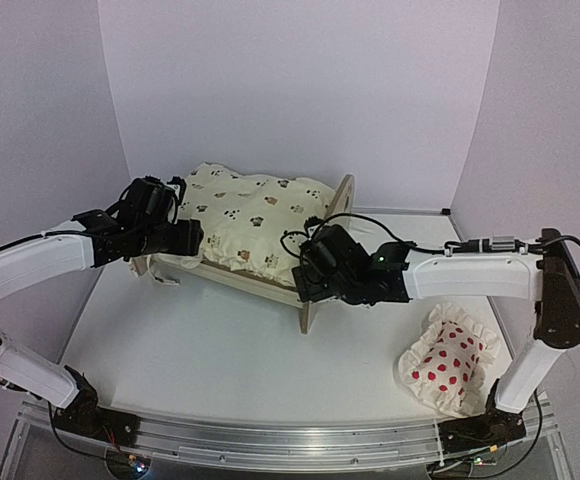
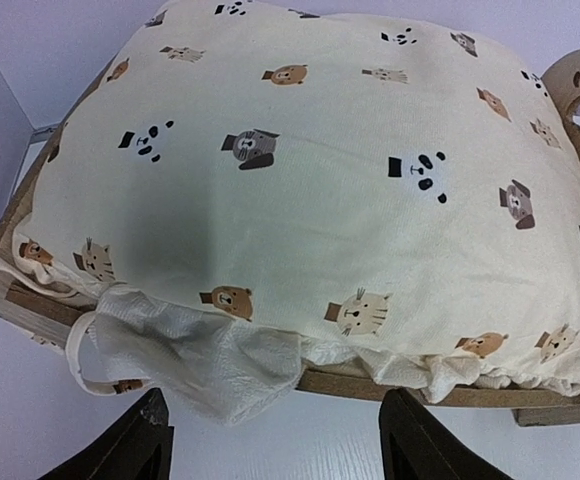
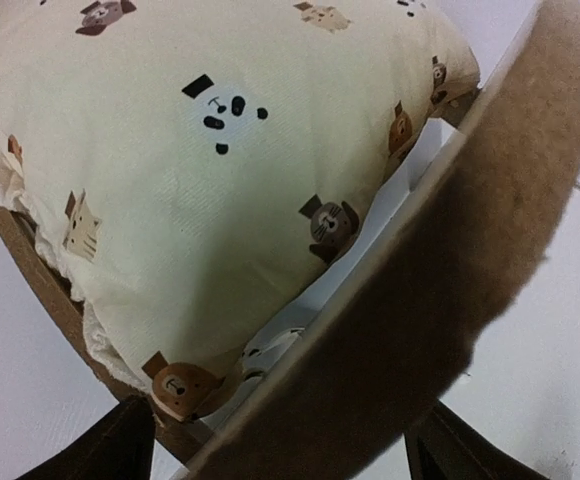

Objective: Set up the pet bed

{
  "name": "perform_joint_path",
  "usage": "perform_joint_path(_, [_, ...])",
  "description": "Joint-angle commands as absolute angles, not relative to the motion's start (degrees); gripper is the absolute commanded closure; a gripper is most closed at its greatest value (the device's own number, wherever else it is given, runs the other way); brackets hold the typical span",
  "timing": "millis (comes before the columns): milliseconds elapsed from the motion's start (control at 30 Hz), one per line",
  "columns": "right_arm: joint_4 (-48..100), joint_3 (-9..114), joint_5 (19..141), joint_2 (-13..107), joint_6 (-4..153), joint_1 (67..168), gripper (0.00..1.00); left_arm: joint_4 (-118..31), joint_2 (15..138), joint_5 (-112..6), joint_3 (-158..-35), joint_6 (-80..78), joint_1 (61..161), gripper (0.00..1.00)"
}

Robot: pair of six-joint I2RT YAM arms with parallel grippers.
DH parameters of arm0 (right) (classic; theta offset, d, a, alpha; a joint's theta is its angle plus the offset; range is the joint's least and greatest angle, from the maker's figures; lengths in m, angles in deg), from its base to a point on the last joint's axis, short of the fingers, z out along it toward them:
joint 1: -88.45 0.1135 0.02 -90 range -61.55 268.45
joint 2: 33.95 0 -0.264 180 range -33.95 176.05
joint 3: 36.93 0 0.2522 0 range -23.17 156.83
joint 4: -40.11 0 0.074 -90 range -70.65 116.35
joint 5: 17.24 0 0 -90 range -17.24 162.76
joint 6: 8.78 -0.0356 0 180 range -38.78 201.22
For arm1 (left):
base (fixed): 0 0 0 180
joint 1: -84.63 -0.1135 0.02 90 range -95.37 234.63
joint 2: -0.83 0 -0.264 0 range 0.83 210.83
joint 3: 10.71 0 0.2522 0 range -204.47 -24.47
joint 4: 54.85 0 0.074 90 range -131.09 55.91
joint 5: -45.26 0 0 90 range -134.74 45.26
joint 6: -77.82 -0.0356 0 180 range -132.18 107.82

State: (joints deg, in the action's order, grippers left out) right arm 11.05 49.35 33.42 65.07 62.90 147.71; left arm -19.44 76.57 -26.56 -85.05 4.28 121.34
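— Starting nearest you: where does everything sit?

— The red-dotted pillow lies on the table near your right arm's base, well apart from the rest. Further in, the pet bed stands across the middle of the table. The cream cushion fills it and bulges over the side rail.

— And my fingers?

— Your right gripper is at the near corner of the right end board. Its fingers are spread wide, with the board's edge between them but not pinched. Your left gripper hovers at the bed's left end, fingers apart on nothing. The cushion's white ruffle hangs just ahead of them.

— How will the bed handle?

— I judge it light and stiff. It looks like thin plywood, likely to slide or tip if you push one end. Take it by the end board's edge or the side rail. Leave the cushion alone, since it is soft and would only pull away in your grip. The boards look thin, so close gently.

— And furthest off?

— The top of that end board, paw cutouts showing, rises past the cushion. The left end is mostly hidden behind your arm.
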Motion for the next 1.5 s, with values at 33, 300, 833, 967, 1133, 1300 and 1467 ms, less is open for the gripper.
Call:
perform_joint_path(33, [10.0,41.4,23.6,56.7,63.5,144.2,0.19,-19.6,75.4,-27.4,-85.3,5.0,121.4,0.29])
perform_joint_path(300, [7.6,29.3,25.0,43.9,61.9,133.9,0.27,-17.6,75.6,-28.3,-86.6,5.6,121.5,0.29])
perform_joint_path(833, [4.4,40.8,27.3,33.7,76.2,127.9,0.02,-14.9,76.0,-31.2,-87.6,4.9,121.5,0.3])
perform_joint_path(967, [3.3,52.2,44.2,38.6,75.1,128.0,0.02,-14.3,75.3,-30.5,-87.2,5.5,121.5,0.3])
perform_joint_path(1133, [0.1,71.6,62.7,56.2,77.6,133.9,0.02,-12.7,72.4,-27.0,-85.9,7.7,121.5,0.3])
perform_joint_path(1300, [-1.2,91.0,69.2,75.3,80.2,140.3,0.02,-9.2,69.6,-23.6,-86.6,9.2,121.5,0.29])
perform_joint_path(1467, [-1.7,105.9,77.2,91.5,79.4,142.2,0.05,-6.3,67.7,-20.3,-86.6,10.9,121.5,0.28])
